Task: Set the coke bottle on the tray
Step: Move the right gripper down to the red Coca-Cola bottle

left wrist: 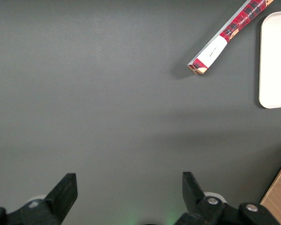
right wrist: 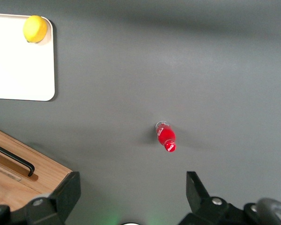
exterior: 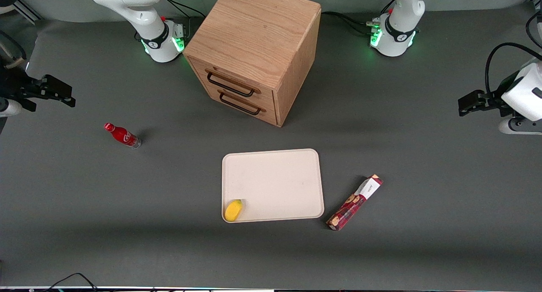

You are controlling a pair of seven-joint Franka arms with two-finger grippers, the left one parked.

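The coke bottle [exterior: 122,135] is a small red bottle with a red cap and clear base, standing on the grey table toward the working arm's end; the right wrist view shows the coke bottle [right wrist: 166,137] from above. The cream-beige tray [exterior: 279,173] lies flat in the middle of the table, nearer the front camera than the wooden cabinet; a corner of the tray [right wrist: 18,61] appears in the right wrist view. My gripper [exterior: 57,93] hovers high above the table at the working arm's end, farther from the front camera than the bottle. The gripper [right wrist: 131,187] is open, with nothing between its fingers.
A yellow lemon [exterior: 233,210] rests in the tray's near corner. A wooden two-drawer cabinet [exterior: 254,50] stands farther from the front camera than the tray. A long dark-red cookie box [exterior: 355,202] lies beside the tray, toward the parked arm's end.
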